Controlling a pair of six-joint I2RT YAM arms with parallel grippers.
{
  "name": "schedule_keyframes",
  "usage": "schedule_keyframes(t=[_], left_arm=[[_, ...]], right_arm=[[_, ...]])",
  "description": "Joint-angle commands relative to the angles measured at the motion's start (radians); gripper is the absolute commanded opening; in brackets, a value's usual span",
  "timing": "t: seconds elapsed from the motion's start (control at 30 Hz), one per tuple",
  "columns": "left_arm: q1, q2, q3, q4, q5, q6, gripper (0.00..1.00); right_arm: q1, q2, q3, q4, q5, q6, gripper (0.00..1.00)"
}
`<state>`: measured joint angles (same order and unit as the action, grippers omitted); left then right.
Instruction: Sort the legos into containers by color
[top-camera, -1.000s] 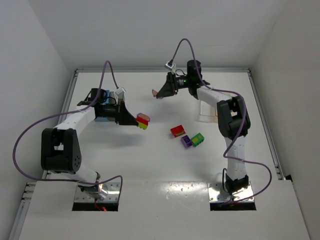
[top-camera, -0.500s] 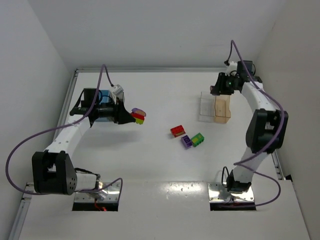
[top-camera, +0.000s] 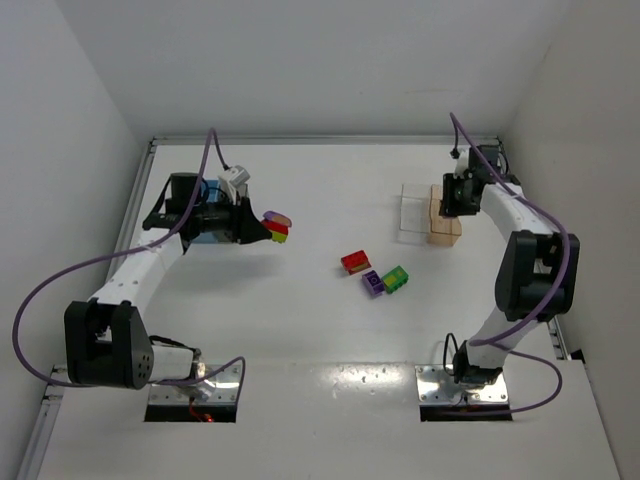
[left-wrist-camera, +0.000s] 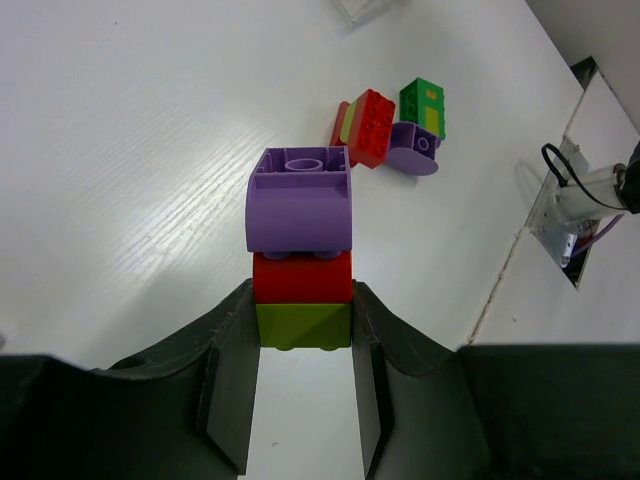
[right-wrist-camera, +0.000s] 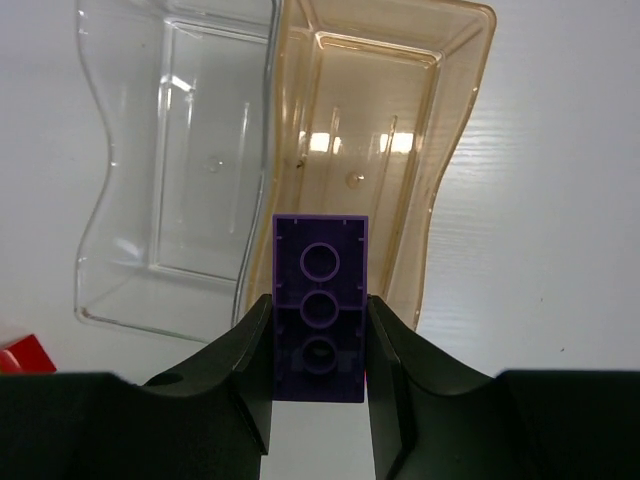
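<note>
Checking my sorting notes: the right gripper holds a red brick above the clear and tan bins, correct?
Not red. The right wrist view shows the right gripper holding a purple brick above the clear bin and tan bin.

2 bins (right-wrist-camera: 272, 120) touching, far right; bricks (top-camera: 373, 281) clustered centre.

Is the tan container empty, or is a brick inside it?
Empty: the tan container shows a bare floor; the right gripper holds the purple brick.
</note>
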<state>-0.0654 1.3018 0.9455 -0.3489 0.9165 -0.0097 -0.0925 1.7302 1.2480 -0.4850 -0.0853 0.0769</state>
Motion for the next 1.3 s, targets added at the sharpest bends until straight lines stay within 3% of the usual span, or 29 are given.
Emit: schedule_keyframes(t=[0.0, 0.17, 0.27, 0.3, 0.43, 0.53, 0.6, 0.77, 0.87, 1.07, 1.27], left_arm=[[-0.014, 0.004, 0.042, 0.041, -0.010, -0.007, 0.17], [-0.014, 0.004, 0.042, 0.041, -0.010, -0.007, 0.17], [-0.014, 0.004, 0.042, 0.041, -0.010, -0.007, 0.17], [-0.014, 0.004, 0.042, 0.041, -0.010, -0.007, 0.17], [-0.014, 0.004, 0.032, 0.041, -0.010, -0.007, 0.17], [-0.014, 0.004, 0.023, 0.041, 0.002, 0.002, 0.17], [-0.014, 0.004, 0.013, 0.041, 0.042, 0.013, 0.17], [-0.037, 0.013, 0.013, 0.001, 0.180, 0.062, 0.17], [-0.063, 0.022, 0.038, -0.034, 0.214, 0.094, 0.17], [-0.119, 0.040, 0.048, -0.053, 0.257, 0.094, 0.17], [-0.128, 0.082, 0.081, -0.076, 0.331, 0.103, 0.18]], right_arm=[[-0.004, -0.008, -0.019, 0.077, 0.078, -0.002, 0.09], [-0.004, 0.011, -0.019, 0.077, 0.087, -0.002, 0.22], [-0.004, 0.034, -0.010, 0.077, 0.076, 0.009, 0.37], [-0.004, 0.034, -0.010, 0.077, 0.055, 0.009, 0.48], [-0.004, 0.034, 0.013, 0.068, -0.001, 0.009, 0.67], [-0.004, 0.013, 0.047, 0.048, -0.120, 0.021, 0.69], [-0.004, -0.011, 0.076, 0.048, -0.290, 0.031, 0.70], [0.030, 0.077, 0.275, -0.117, -0.999, -0.061, 0.73], [0.101, 0.196, 0.411, -0.282, -1.166, -0.155, 0.79], [0.292, 0.244, 0.479, -0.323, -1.166, -0.253, 0.79], [0.441, 0.301, 0.588, -0.501, -1.134, -0.434, 0.66]])
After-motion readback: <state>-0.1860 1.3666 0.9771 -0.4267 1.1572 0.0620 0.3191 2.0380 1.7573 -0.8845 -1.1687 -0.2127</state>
